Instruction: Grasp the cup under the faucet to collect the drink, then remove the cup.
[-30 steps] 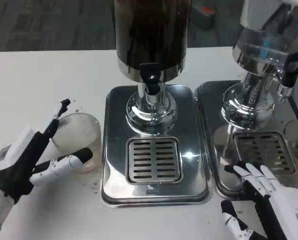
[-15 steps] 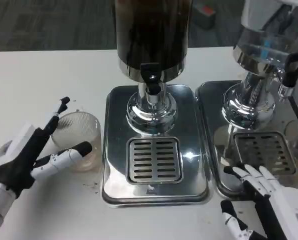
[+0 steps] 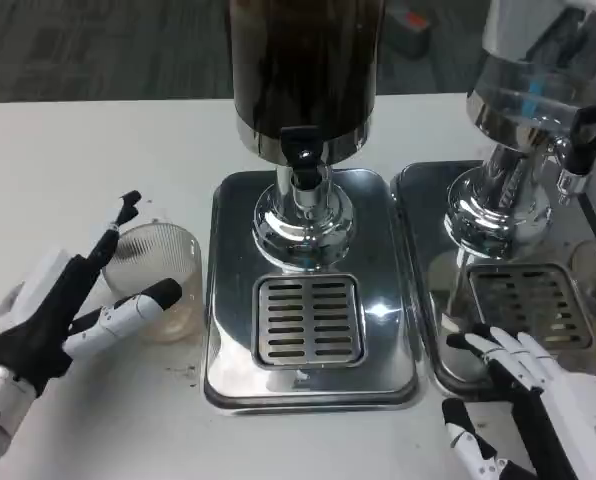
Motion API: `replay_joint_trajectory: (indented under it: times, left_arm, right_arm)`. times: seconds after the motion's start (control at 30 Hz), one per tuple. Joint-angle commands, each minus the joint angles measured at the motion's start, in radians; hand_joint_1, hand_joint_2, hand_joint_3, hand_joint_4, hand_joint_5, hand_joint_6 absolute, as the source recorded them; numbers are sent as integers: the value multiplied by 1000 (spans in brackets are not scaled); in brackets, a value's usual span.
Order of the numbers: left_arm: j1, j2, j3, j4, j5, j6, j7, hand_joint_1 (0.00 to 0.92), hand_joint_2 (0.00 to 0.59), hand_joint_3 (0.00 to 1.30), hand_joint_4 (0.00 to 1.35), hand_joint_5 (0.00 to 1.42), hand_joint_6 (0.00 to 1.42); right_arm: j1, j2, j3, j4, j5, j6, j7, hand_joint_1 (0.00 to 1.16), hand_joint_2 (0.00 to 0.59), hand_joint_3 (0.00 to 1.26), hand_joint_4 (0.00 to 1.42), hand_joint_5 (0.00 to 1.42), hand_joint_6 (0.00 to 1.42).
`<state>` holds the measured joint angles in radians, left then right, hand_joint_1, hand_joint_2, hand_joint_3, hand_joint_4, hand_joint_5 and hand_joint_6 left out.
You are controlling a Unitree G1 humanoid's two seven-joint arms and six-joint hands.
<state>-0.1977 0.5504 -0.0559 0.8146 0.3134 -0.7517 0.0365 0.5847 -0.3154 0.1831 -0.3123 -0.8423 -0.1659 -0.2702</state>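
Barely shifted, left robot hand (image 3: pixel 73 305) brackets cup (image 3: pixel 158 270), fingers spread; right robot hand (image 3: pixel 533 395) spread.

A white table (image 3: pixel 98 140) fills most of the frame; beyond its far edge, along the top, lies dark grey carpeted floor (image 3: pixel 98 50).

Drinks station, likely office or lab canteen: two steel-based beverage dispensers (image 3: pixel 303 110) on drip trays (image 3: pixel 308 320) atop a white table (image 3: pixel 78 150); grey carpet tiles (image 3: pixel 98 45) behind (commercial flooring, not domestic).
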Motion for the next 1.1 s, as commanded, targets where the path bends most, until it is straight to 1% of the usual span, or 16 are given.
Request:
replay_joint_trajectory:
  times: [0.03,0.27,0.93,1.1]
  left_arm:
    - [-6,5,2,15,-18,-26,-23,0,0,0,10,207,213]
    - [1,23,-1,12,-2,-39,-24,0,0,0,0,196,208]
    - [-2,37,27,49,-46,-39,-29,0,0,0,0,200,207]
    - [-15,41,22,66,-38,-36,-35,0,0,0,0,202,207]
  right_arm:
    - [2,1,-5,-4,10,7,6,289,465,245,129,97,246]
    - [-4,5,-4,7,18,8,7,289,465,249,134,97,249]
    - [-21,1,-3,22,34,5,17,280,455,267,142,108,262]
    - [-24,2,-2,26,37,4,16,279,455,270,150,112,279]
